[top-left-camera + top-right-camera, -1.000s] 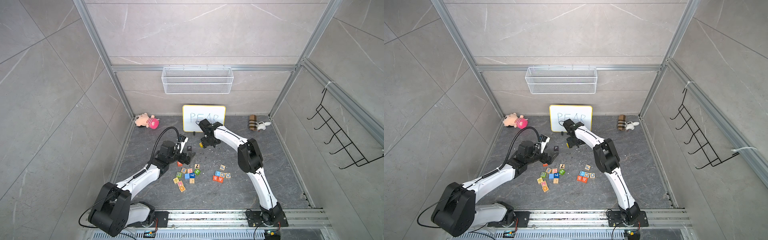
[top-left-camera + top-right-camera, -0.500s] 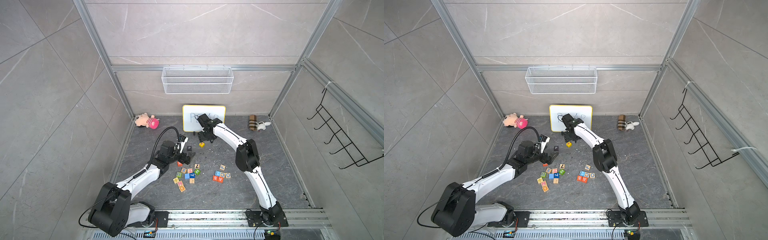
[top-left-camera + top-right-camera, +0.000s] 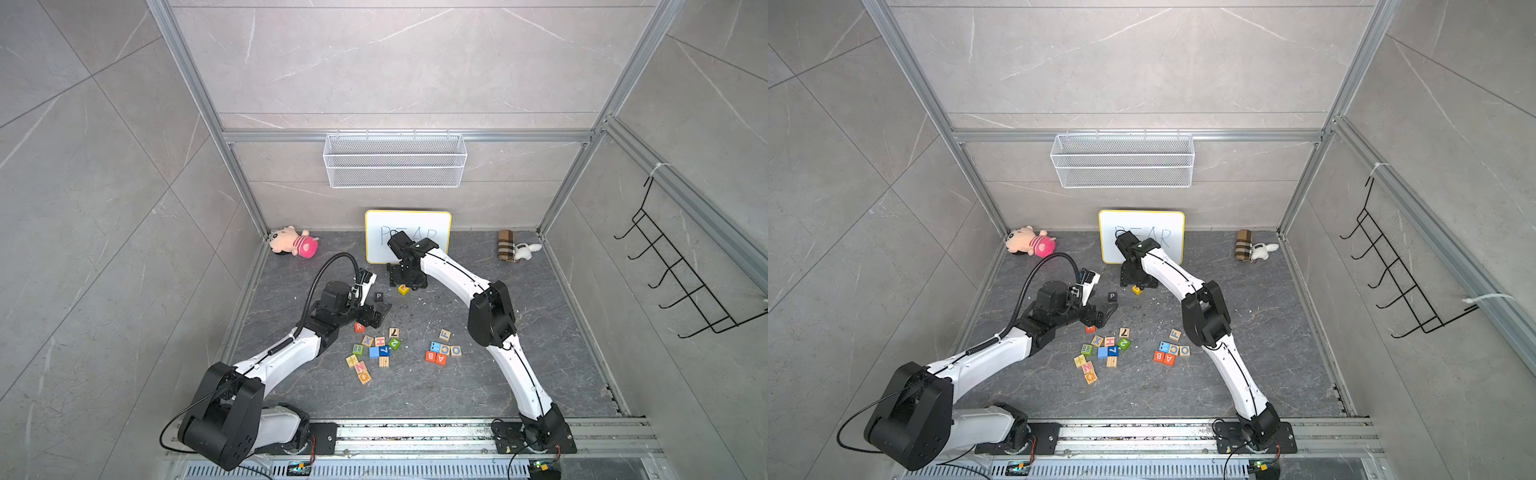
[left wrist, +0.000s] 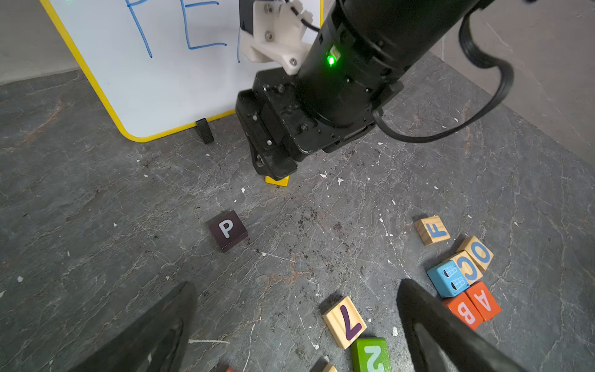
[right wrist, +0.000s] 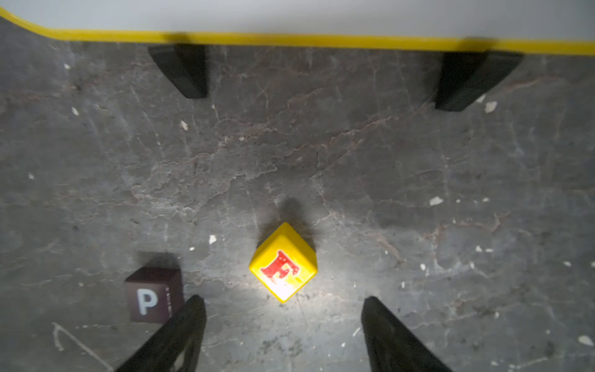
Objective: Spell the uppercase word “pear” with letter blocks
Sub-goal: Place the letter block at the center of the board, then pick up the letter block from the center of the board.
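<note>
Spread and empty, the right gripper [image 3: 404, 282] hovers over the yellow E block [image 5: 283, 262], which sits cornerwise on the worktop just ahead of its fingertips; the black P block [image 5: 154, 298] lies just outside one finger; best to re-pinch E squarely and twist it flush beside P; the left gripper [image 4: 296, 285] gapes wide, holding nothing.

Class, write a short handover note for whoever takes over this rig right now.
Open and empty: left end effector near the R block, right end effector above the E block.
P block and E block lie apart before the whiteboard; E is turned cornerwise.
A block sits beside the B block.
Done: P and E set down.
To do: square E, add A and R.
</note>
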